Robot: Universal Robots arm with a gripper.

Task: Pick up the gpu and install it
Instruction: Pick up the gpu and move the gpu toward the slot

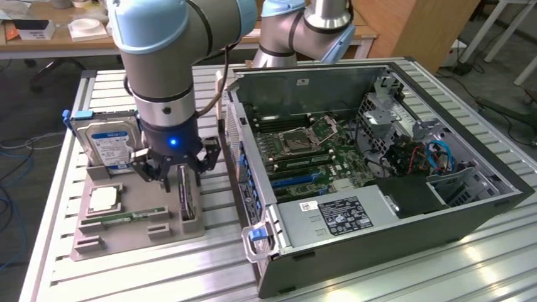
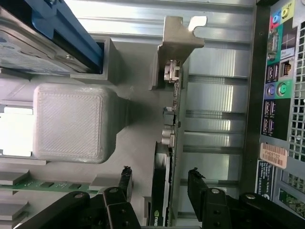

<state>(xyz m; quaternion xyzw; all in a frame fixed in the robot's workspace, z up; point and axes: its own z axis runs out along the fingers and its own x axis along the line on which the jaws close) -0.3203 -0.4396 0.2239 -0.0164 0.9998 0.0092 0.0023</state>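
The gpu [image 1: 186, 201] stands on its long edge in a slot of a grey holder [image 1: 134, 236], beside the open computer case [image 1: 378, 189]. In the wrist view the gpu [image 2: 164, 191] is seen edge-on: a thin, dark board with small connectors along it and a bent silver end bracket [image 2: 174, 47] at the far end.

The gripper [image 1: 178, 179] hangs directly over the card with its black fingers [image 2: 125, 175] spread wide, one on each side of the board and touching neither face. Nothing is held.

A good grasp here probably means keeping the card centred between the jaws, so both fingers meet it together and do not tip it in its slot. The card is thin, stiff and slick, so the grip should likely be square to its flat faces.

The holder looks like matte printed plastic with a fine layered texture and rounded blocks. It also carries a silver hard drive [image 1: 105, 141] with a blue label, standing upright, a square processor chip [image 1: 102, 200] lying flat and a narrow green memory stick [image 1: 126, 217] standing on its long edge. All rest on a table [image 1: 419, 270] of ribbed aluminium slats.
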